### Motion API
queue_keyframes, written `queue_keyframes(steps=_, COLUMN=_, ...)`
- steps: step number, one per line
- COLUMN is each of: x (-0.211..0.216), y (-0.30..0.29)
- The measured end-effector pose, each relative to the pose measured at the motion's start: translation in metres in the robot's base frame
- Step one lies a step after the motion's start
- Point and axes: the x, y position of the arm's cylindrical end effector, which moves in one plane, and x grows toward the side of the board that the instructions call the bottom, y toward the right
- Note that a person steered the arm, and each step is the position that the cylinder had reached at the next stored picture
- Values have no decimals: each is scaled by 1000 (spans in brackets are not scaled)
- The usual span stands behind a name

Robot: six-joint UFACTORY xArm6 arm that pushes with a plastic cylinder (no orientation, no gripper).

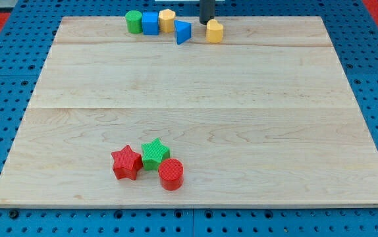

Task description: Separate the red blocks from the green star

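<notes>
Table [195,85]: pale wooden board filling most of the frame, resting on a blue pegboard surface [4,85] visible at left, right and bottom edges.
Rod: dark, straight, entering from the top edge, right of centre.
My tip [206,24]: at the top of the frame, just above and left of the yellow block on the right, close to it; contact cannot be told.
Hand: none on this arm, only the rod; no open or closed state to report.
Green star [155,153]: lower left-centre of the frame, in a tight cluster with both red blocks.
Red star [126,162]: just left of the green star and slightly lower, points touching or nearly touching it.
Red cylinder [171,174]: just below and right of the green star, pressed against its lower right side.
Cluster versus tip: well apart, cluster near the bottom of the table, tip at the top edge.
Green cylinder [134,21]: top of the frame, leftmost in a row of five.
Blue cube [150,23]: beside the green cylinder, on its right, touching.
Yellow block, left one [167,20]: right of the blue cube, touching it, shape roughly hexagonal.
Blue triangle [183,32]: right of and slightly below that yellow block.
Yellow block, right one [215,31]: rightmost of the row, a little apart from the blue triangle.
</notes>
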Motion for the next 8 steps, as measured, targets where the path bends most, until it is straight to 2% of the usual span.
queue_keyframes(steps=2, x=1, y=108)
queue_keyframes(steps=3, x=53, y=114)
queue_keyframes(steps=4, x=125, y=79)
queue_keyframes(steps=6, x=187, y=-117)
queue_keyframes(steps=7, x=196, y=-202)
queue_keyframes(steps=8, x=201, y=-189)
